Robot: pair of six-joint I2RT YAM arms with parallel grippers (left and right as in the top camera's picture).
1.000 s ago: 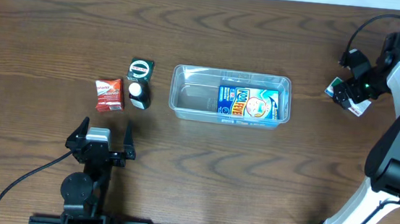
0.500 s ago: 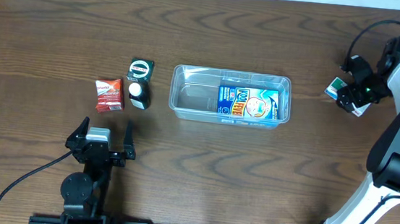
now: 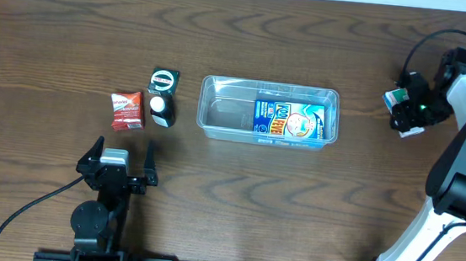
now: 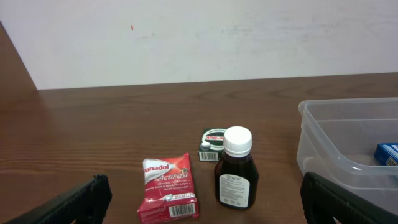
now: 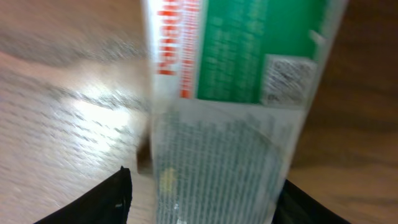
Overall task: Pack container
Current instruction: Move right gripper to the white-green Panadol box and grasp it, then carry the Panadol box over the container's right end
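Note:
The container, a clear shallow tub, sits mid-table with a blue box lying in its right half. Its left wall shows at the right of the left wrist view. My right gripper is at the far right, its jaws on either side of a green and white box. In the right wrist view this box fills the space between the fingers, with a small gap on the left side. My left gripper rests open near the front left, holding nothing.
Left of the container lie a red Panadol packet, a dark bottle with a white cap and a small green and black box. The left wrist view shows all three ahead: packet, bottle, small box.
The right gripper's jaws have narrowed around the green and white box and dropped slightly towards the table top. The left arm has not moved.

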